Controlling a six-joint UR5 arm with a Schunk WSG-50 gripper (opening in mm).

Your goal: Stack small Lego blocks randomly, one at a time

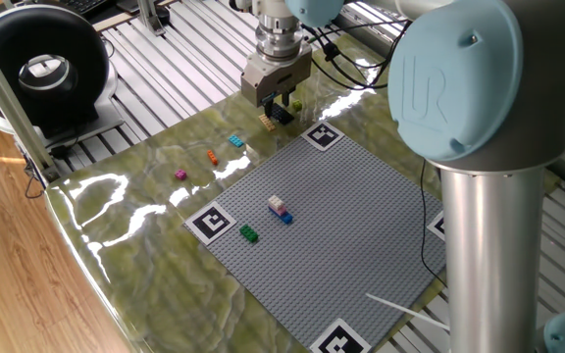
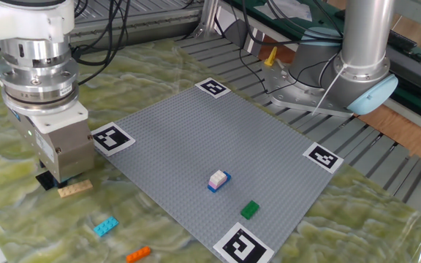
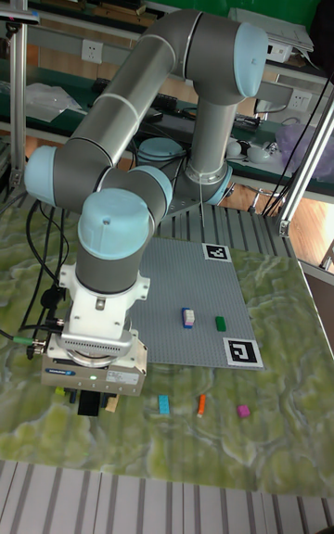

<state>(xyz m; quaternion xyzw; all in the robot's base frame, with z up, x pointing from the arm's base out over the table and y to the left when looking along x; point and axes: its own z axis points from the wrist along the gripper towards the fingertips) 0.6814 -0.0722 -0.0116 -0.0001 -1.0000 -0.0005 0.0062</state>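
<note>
My gripper (image 1: 279, 102) hangs low over the green mat just beyond the grey baseplate's (image 1: 361, 216) corner, open. Its fingers stand right above a dark flat plate (image 1: 282, 114), nothing gripped. A tan brick (image 1: 266, 121) lies beside it, and a yellow-green one (image 1: 297, 105) just behind. In the other fixed view the gripper (image 2: 55, 175) body hides most of the dark plate (image 2: 42, 180); the tan brick (image 2: 74, 188) shows at its foot. Cyan (image 1: 235, 141), orange (image 1: 211, 156) and magenta (image 1: 179, 175) bricks lie on the mat. A white-pink brick on a blue one (image 1: 280, 208) and a green brick (image 1: 248, 233) sit on the baseplate.
Black-and-white marker tags (image 1: 213, 223) sit at the baseplate's corners. The arm's thick column (image 1: 479, 245) rises at the right edge. A black round device (image 1: 42, 69) stands at the back left, off the mat. Cables (image 2: 254, 66) trail behind the baseplate.
</note>
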